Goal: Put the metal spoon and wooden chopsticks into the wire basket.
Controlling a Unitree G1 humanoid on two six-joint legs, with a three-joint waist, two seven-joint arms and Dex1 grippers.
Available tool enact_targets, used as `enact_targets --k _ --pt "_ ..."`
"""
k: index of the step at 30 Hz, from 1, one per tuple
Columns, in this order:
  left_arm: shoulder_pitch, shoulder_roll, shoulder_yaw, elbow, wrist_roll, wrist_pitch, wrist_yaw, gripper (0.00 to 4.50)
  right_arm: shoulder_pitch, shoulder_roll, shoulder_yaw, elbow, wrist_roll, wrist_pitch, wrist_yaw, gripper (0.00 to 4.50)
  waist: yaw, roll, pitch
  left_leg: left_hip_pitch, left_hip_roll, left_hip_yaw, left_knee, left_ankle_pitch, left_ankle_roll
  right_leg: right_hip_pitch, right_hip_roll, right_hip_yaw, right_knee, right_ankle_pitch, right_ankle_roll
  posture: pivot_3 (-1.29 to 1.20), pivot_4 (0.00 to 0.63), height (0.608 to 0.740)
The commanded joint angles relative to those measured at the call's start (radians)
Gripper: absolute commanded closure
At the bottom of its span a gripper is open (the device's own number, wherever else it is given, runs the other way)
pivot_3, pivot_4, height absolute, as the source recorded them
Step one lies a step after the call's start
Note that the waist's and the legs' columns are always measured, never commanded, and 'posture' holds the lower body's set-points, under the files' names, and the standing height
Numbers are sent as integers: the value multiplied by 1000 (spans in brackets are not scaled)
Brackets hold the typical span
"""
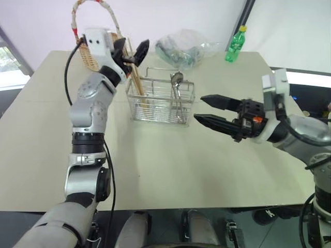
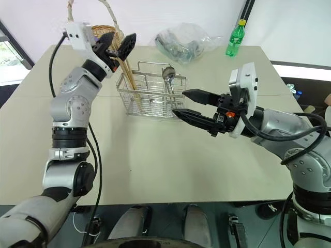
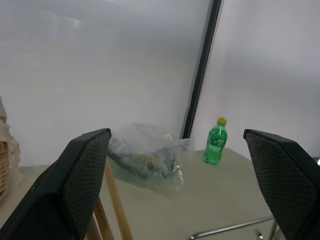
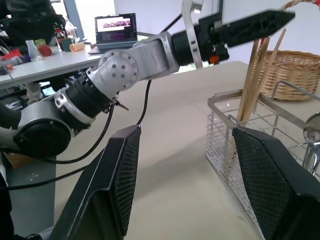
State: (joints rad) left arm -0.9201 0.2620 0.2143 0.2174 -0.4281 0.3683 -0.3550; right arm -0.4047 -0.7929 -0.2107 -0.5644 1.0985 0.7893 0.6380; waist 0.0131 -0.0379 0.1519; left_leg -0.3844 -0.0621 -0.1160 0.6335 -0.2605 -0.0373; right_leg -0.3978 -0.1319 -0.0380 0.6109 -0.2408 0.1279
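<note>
The wire basket (image 1: pixel 155 111) stands mid-table. Leaning upright in its left end are the wooden chopsticks (image 1: pixel 137 82), also seen in the right wrist view (image 4: pixel 255 75). The metal spoon (image 1: pixel 177 80) stands bowl-up in the basket's right part. My left gripper (image 1: pixel 132 49) hovers open just above the basket, its fingers (image 3: pixel 80 175) spread to either side of the chopsticks' top ends (image 3: pixel 115 200). To the right of the basket, my right gripper (image 1: pixel 199 108) hangs open and empty, pointing at it.
A round wicker basket (image 1: pixel 93 57) with a tall handle sits behind my left gripper. A clear plastic bag (image 1: pixel 183 46) and a green bottle (image 1: pixel 235 45) stand at the table's far edge. A desk with a laptop (image 4: pixel 116 27) lies beyond the table.
</note>
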Motion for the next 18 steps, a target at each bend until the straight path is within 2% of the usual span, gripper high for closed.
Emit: enact_targets --k 1,6,9,14,18 --pt "-41 28 30 -55 -27 15 9 61 -22 3 -10 1 -14 -26 20 1496 0 0 0 0 0 0 0 0 0 0 0 0 0 0 0 0 150 674" --pt "-62 73 52 -108 -64 76 17 61 -26 4 -3 11 -28 -27 42 1496 0 0 0 0 0 0 0 0 0 0 0 0 0 0 0 0 150 674" --pt "-93 138 66 -152 -98 148 -4 61 -29 4 -2 17 -35 -26 54 1496 0 0 0 0 0 0 0 0 0 0 0 0 0 0 0 0 150 674" --pt "-136 356 85 -179 -184 326 -147 61 -41 -19 -14 45 -52 -25 94 1496 -7 1 1 1 0 0 -1 0 0 -1 1 0 1 0 0 0 150 674" --pt "-88 573 71 -219 -219 379 -362 61 -51 -49 -26 91 -84 -31 146 1496 -9 3 2 1 1 0 -2 0 0 -1 2 0 1 0 0 0 150 674"
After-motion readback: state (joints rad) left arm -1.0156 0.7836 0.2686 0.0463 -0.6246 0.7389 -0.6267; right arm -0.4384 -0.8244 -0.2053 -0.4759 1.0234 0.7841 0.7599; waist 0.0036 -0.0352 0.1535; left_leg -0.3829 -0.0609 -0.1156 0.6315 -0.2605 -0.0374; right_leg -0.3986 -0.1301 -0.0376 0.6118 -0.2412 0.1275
